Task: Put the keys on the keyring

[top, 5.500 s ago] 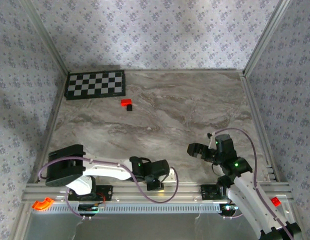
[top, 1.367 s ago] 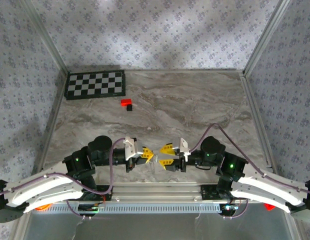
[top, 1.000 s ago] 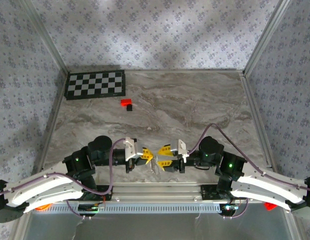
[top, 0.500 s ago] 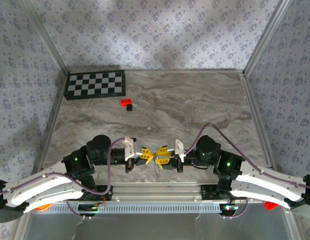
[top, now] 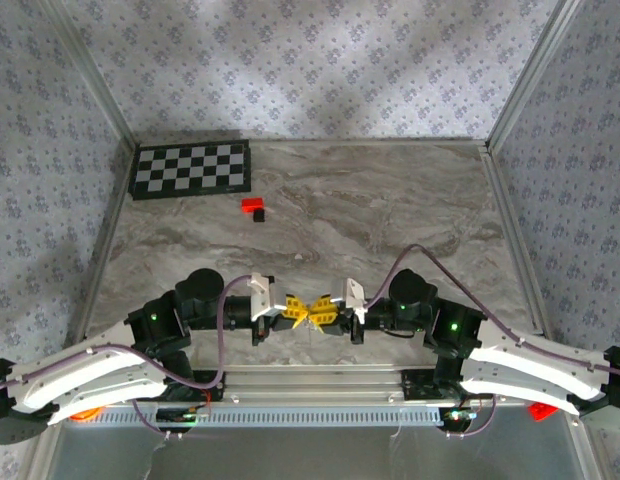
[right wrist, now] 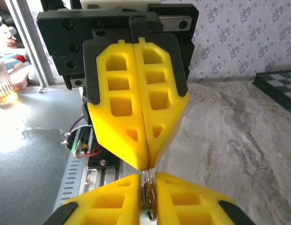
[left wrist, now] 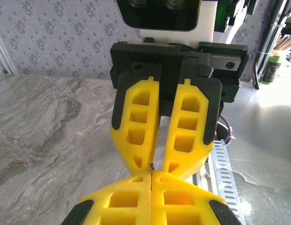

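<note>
Two arms: the left arm (top: 90, 372) at lower left, the right arm (top: 525, 362) at lower right. Two grippers, the left gripper (top: 305, 313) and the right gripper (top: 319, 313), tip to tip at lower centre. Four yellow fingers (left wrist: 136, 122) in all, two per gripper. Green lights (top: 153, 318) on both arms. One small metal piece (right wrist: 149, 201) sits between the lower pair of fingers in the right wrist view; key or ring, I cannot tell. One checkerboard (top: 191, 169) at upper left. One red-and-black block (top: 253, 208) just below it. One marble table (top: 390, 200). Three patterned walls (top: 310, 60).
</note>
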Motion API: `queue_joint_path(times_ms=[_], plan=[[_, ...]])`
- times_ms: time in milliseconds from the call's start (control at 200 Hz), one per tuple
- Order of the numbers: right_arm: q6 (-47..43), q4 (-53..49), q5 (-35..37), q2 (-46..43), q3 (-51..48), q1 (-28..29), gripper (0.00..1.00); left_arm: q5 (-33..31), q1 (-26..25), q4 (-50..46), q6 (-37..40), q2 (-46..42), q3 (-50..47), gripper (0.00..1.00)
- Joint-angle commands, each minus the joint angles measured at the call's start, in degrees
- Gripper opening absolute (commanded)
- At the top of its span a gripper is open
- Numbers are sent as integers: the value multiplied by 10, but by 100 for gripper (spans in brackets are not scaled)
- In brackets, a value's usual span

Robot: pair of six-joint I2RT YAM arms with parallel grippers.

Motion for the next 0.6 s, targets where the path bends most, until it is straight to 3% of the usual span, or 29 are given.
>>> queue_joint_path(times_ms=[0, 50, 195, 285, 350, 595], plan=[[-8, -8, 5, 3, 25, 5, 6, 17, 5, 18, 7, -2, 30, 0], [-10, -13, 7, 4, 28, 5, 0, 16, 5, 18, 7, -1, 32, 0], [-14, -8, 26, -7, 24, 5, 0, 15, 5, 18, 4, 2, 34, 0], [-17, -2, 36, -26, 18, 5, 0, 3, 5, 23, -3, -9, 30, 31], [-16, 8, 30, -42, 12, 5, 0, -10, 5, 23, -8, -28, 26, 41], [-14, 44, 6, -68, -2, 5, 0, -28, 5, -21, -6, -73, 33, 38]])
